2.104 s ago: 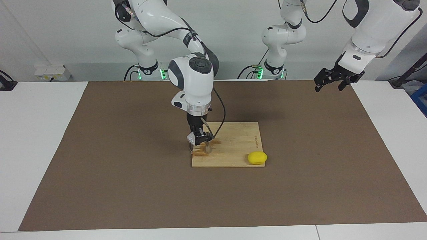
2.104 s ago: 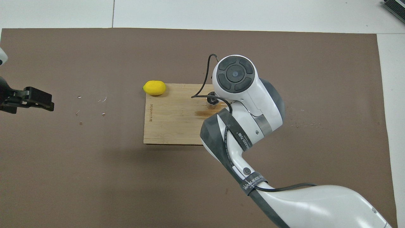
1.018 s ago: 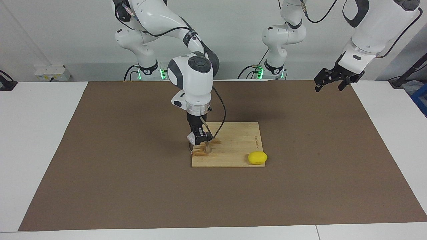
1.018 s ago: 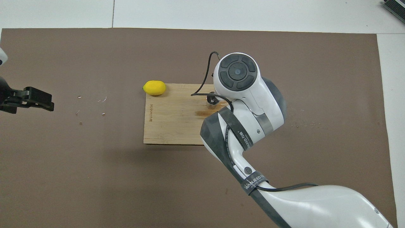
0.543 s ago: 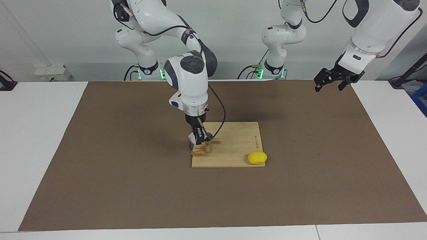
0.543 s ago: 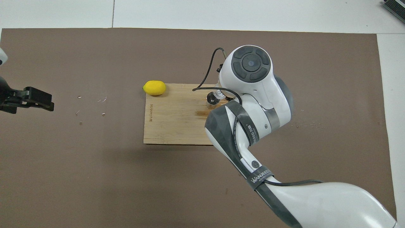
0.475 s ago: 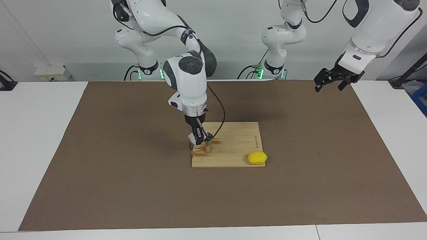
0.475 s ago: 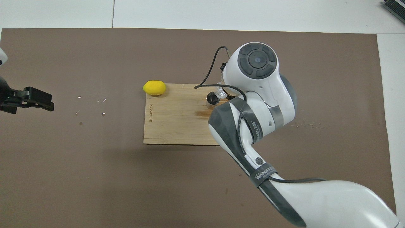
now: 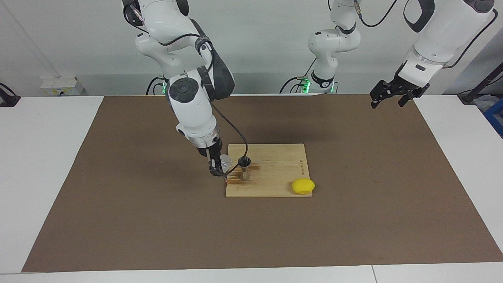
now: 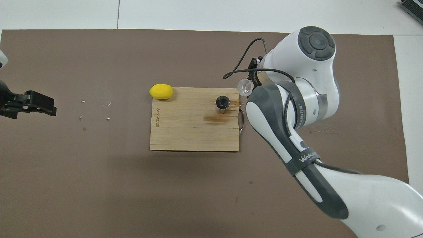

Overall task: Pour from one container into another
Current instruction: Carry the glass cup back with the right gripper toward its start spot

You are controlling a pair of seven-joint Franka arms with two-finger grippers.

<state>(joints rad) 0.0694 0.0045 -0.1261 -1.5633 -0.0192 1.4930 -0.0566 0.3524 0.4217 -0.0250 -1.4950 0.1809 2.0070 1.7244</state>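
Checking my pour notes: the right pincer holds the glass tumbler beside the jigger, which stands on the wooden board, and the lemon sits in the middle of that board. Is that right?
Not quite: the lemon lies at the board's corner, toward the left arm's end, partly off the wooden board, as the overhead view shows. The rest holds: the right pincer grips the glass tumbler beside the jigger, which stands on the board.

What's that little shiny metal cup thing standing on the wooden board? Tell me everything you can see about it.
It is a small silver metal jigger, shaped like an hourglass: two cones joined at a narrow waist, with a round open rim on top that looks dark inside. It stands upright on the pale wooden cutting board, near the board's edge toward the right arm's end of the table, beside a brownish wet-looking stain. Nothing grips it; a small clear glass tumbler, held by the right gripper, hangs just beside it.
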